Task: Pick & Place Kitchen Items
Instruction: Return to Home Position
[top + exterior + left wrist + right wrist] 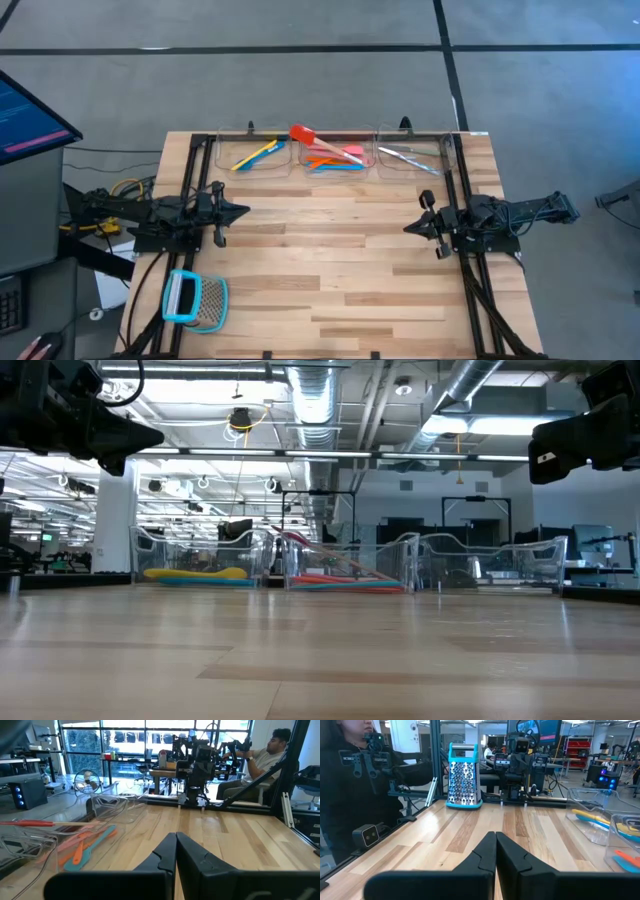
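Observation:
Three clear bins stand in a row at the table's far edge. The left bin [256, 153] holds yellow and blue utensils [255, 154]. The middle bin [333, 154] holds orange, pink and blue utensils [335, 157], and a red-headed spatula [303, 134] leans on its rim. The right bin [412, 156] holds a silvery metal piece [408, 156]. My left gripper [243, 210] is shut and level above the table's left side. My right gripper [407, 228] is shut and level above the right side. Both hold nothing.
A teal-framed metal grater [194, 300] stands upright at the table's near left corner, also plain in the right wrist view [464, 782]. Bare wooden table [330, 260] lies between the two arms. People sit beyond the table's left and right sides.

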`<state>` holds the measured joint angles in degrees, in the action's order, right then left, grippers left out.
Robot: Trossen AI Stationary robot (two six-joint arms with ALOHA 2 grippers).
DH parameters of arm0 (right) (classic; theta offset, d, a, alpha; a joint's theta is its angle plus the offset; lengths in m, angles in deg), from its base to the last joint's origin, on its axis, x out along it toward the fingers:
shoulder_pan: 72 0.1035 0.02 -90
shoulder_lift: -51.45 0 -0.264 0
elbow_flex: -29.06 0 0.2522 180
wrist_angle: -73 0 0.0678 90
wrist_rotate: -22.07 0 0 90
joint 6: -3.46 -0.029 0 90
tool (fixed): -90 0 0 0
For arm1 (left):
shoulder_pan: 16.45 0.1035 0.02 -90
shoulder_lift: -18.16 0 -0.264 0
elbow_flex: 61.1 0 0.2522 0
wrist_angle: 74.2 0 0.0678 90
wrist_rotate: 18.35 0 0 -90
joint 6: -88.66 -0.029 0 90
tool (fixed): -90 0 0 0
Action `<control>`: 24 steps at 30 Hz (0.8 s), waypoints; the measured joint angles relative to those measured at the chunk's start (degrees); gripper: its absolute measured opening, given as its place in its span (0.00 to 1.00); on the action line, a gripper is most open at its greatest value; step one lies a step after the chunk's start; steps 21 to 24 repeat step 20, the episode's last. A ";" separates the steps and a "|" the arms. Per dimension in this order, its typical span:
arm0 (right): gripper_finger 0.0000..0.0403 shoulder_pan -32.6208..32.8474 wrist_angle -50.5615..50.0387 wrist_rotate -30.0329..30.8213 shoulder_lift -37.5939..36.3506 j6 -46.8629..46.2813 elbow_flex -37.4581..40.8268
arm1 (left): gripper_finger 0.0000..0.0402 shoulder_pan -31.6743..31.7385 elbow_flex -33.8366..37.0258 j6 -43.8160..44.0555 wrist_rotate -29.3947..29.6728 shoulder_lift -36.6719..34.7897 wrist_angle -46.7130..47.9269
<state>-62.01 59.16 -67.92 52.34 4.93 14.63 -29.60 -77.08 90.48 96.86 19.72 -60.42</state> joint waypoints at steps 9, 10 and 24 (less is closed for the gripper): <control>0.00 0.01 0.00 0.00 0.00 0.00 0.01 | 0.01 0.00 0.00 -0.02 0.02 0.00 -0.17; 0.00 0.00 0.00 0.00 0.00 0.01 0.02 | 0.01 0.00 0.00 -0.02 0.02 0.00 -0.17; 0.00 0.01 0.00 0.00 0.00 0.00 0.02 | 0.01 -0.02 0.00 0.00 0.00 0.00 -0.45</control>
